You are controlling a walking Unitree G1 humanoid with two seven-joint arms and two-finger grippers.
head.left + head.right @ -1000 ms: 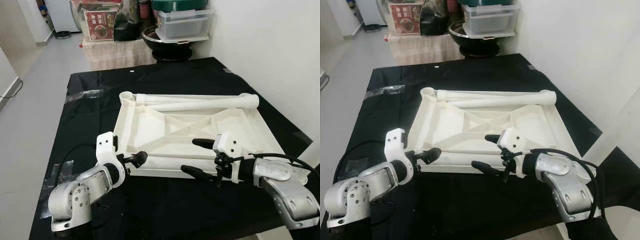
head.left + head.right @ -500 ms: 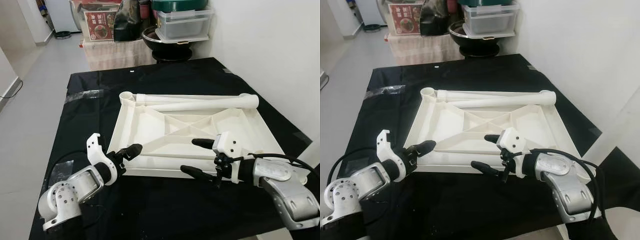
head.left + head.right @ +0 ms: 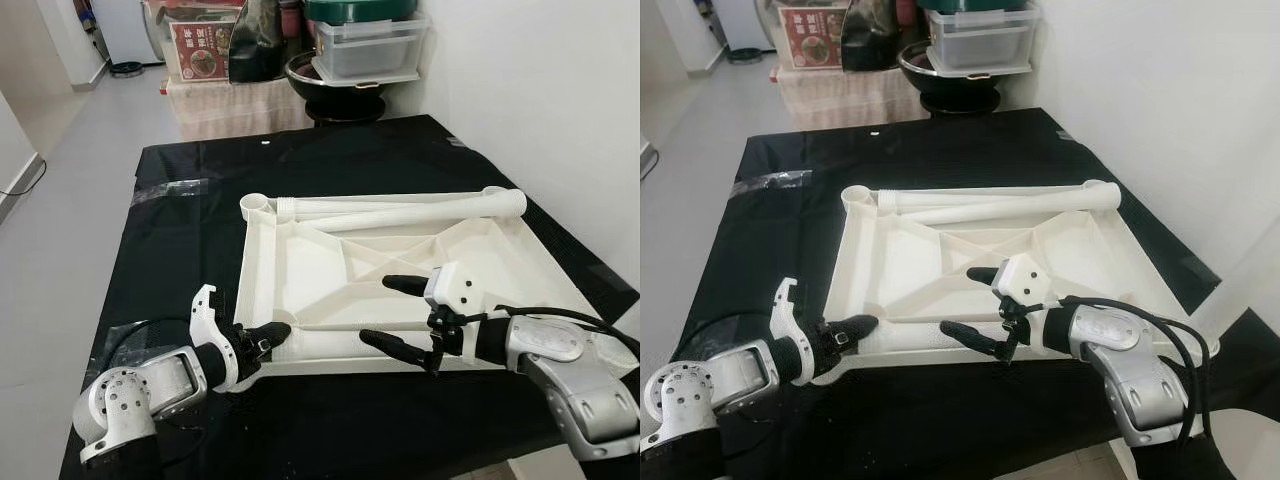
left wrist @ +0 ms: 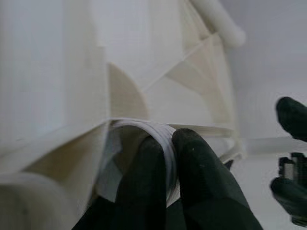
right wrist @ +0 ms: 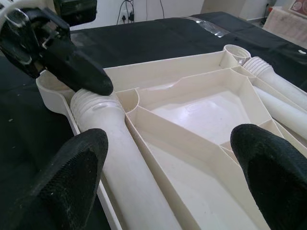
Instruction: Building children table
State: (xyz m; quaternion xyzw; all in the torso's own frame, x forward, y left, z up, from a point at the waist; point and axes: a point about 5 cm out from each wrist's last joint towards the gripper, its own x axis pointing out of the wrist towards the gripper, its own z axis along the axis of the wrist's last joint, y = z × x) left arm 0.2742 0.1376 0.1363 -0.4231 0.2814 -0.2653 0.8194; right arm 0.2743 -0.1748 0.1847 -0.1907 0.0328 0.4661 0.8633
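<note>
Home room, tiled floor (image 3: 80, 140), stacked storage boxes (image 3: 365, 45), black-covered table (image 3: 190, 230)

Your left gripper (image 4: 165, 184) hides the lower part of the threaded leg end (image 4: 144, 132) it pinches; in the left wrist view the fingers run off the picture's edge and the near rim of the tabletop (image 4: 57, 143) is a soft blur, so you cannot read how the leg end sits against its socket. In the head views that joint lies behind the left gripper's fingertips. Your right gripper (image 5: 170, 158) spreads wide, both fingers cut by the frame's edge, and the leg (image 5: 129, 177) between them leaves the picture before its far end. The shelf clutter (image 3: 260, 40) well beyond both grippers includes a clear storage box and a black pot.
</note>
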